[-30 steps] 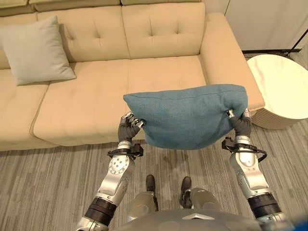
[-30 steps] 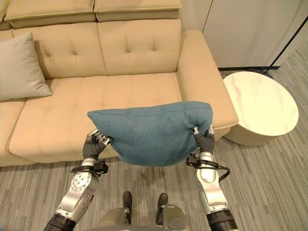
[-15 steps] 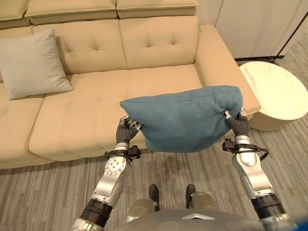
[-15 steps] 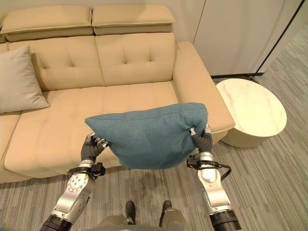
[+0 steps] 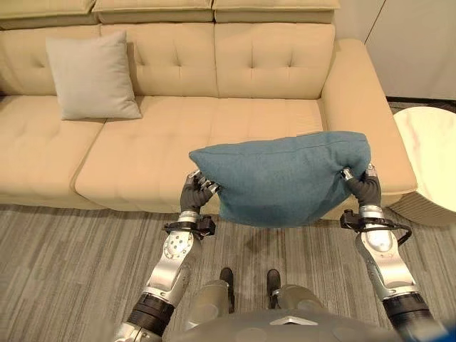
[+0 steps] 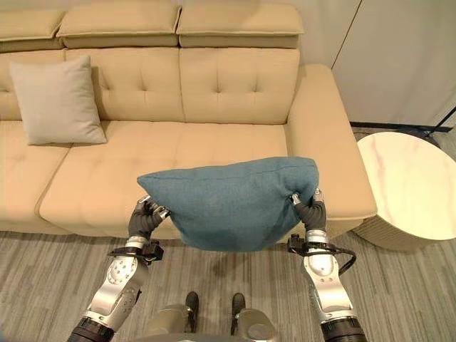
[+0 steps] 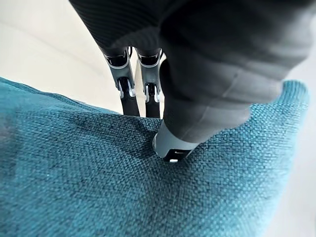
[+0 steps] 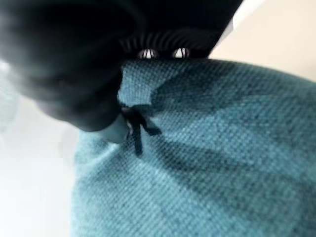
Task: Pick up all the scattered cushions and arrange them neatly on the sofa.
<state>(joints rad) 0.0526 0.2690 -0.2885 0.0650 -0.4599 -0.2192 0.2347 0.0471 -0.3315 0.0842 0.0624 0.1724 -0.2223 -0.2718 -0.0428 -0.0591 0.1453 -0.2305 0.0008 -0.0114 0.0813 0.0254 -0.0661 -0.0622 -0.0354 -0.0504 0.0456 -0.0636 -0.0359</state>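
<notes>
A teal cushion [image 5: 285, 177] hangs in the air in front of the beige sofa [image 5: 164, 142], over its front edge at the right seat. My left hand [image 5: 195, 194] pinches the cushion's left corner, thumb pressed into the cloth [image 7: 170, 143]. My right hand [image 5: 363, 187] grips the right corner, its thumb digging into the fabric [image 8: 116, 128]. A grey cushion [image 5: 92, 75] leans upright against the sofa's backrest at the left.
A round white marble-top side table [image 6: 413, 187] stands right of the sofa's armrest [image 5: 367, 114]. Grey striped carpet [image 5: 64, 271] covers the floor in front. A pale wall panel [image 6: 406, 57] is behind the table.
The view has swung left, so the sofa and grey cushion sit further right in the picture. Both hands keep the teal cushion at about the same height.
</notes>
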